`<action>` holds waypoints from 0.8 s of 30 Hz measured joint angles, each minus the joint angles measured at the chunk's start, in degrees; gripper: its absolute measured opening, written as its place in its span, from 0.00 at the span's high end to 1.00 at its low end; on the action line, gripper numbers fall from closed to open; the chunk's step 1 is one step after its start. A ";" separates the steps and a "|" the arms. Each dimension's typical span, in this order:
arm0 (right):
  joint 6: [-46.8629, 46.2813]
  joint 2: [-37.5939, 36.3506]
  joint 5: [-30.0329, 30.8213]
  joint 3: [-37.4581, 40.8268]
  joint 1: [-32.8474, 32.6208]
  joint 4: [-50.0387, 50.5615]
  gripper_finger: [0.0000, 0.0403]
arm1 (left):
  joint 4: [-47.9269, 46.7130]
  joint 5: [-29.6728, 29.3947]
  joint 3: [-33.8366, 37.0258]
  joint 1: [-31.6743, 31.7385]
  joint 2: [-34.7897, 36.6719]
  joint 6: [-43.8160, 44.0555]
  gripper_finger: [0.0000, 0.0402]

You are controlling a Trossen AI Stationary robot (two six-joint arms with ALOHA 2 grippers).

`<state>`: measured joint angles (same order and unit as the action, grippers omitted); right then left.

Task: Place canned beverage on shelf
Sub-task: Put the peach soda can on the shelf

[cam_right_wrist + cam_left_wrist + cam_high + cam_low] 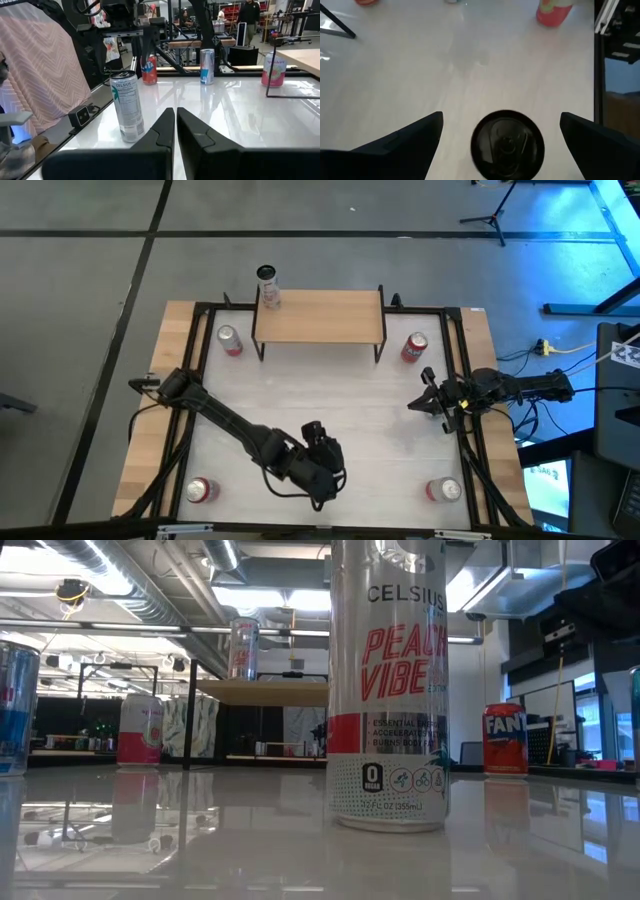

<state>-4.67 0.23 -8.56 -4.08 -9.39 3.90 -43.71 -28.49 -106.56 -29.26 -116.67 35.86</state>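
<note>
Cans ring the glossy white table top [340, 395], read here as a clock face in the high view, with twelve at the far edge. At about ten o'clock stands a pink-and-silver can [229, 340], just outside the shelf's left legs. At eight o'clock, in the near corner, is a red can with a silver lid [200, 490].

Near six o'clock the left gripper [322, 472] hangs over a tall white Celsius can with pink lettering and a black lid [507, 146]. Its fingers [405, 145] are spread wide to either side of the lid. In the low view the can stands upright on the table and nothing grips its wall.

At twelve o'clock sits the low shelf with a light wooden top board and thin black metal legs [320, 316]. It carries one slim white can [267, 287], upright at its left end. A red-orange can [414, 347] stands at two o'clock beside the shelf's right legs, and a red near-corner can [444, 490] at four. At three o'clock the right gripper [424, 401] waits above the table's edge, fingers pressed together and holding nothing.
</note>
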 joint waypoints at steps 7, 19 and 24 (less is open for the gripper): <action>-0.08 0.02 -0.01 0.00 0.02 0.55 0.95 | -0.75 1.43 0.00 0.05 -2.95 2.04 0.03; -0.22 0.01 -0.02 0.00 0.02 0.50 0.95 | -0.80 3.07 0.00 0.05 -4.04 1.22 0.12; -0.20 0.01 -0.04 0.00 0.00 0.50 0.95 | -2.18 3.20 0.00 0.05 -4.04 0.43 0.30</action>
<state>-4.87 0.24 -8.59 -4.08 -9.39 4.40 -45.89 -25.29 -106.56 -29.21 -120.70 36.29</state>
